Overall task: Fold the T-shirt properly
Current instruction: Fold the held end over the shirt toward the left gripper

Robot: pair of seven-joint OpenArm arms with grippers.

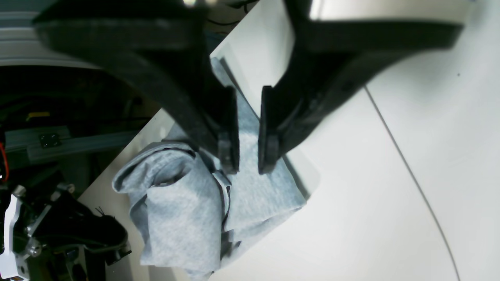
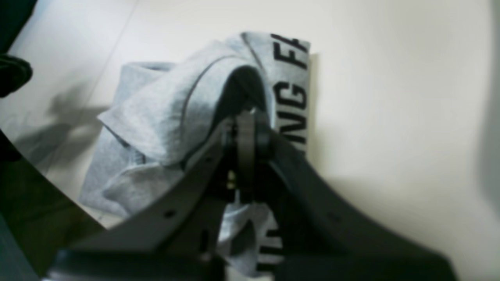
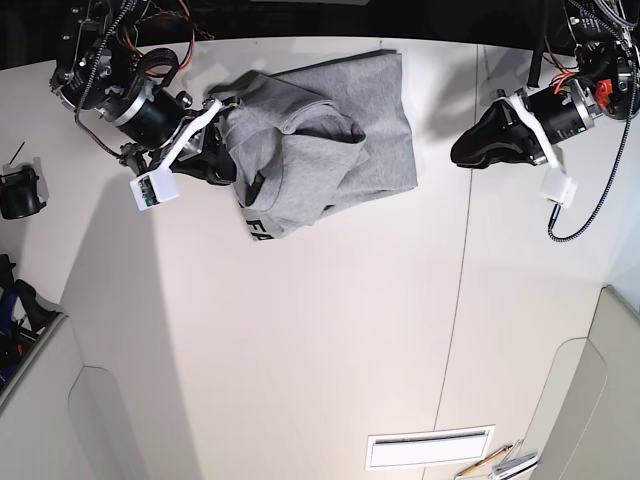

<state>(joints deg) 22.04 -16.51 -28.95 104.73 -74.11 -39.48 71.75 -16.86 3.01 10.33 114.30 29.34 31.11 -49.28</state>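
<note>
The heather-grey T-shirt (image 3: 320, 150) lies bunched and partly folded at the far middle of the white table (image 3: 300, 350). Black lettering (image 3: 258, 232) shows on its near fold. My right gripper (image 3: 222, 150) is shut above the shirt's left edge. In the right wrist view its fingers (image 2: 246, 128) hover over a raised fold of the T-shirt (image 2: 164, 117) beside the lettering (image 2: 291, 97). My left gripper (image 3: 458, 155) hangs to the right of the shirt, apart from it. In the left wrist view the left gripper (image 1: 249, 166) is empty, jaws a narrow gap apart, with the T-shirt (image 1: 183, 210) beyond.
A table seam (image 3: 465, 250) runs front to back just right of the shirt. A black object (image 3: 18, 190) sits at the left table edge. A white slotted plate (image 3: 428, 447) lies near the front edge. A cable (image 3: 600, 200) hangs from the left arm.
</note>
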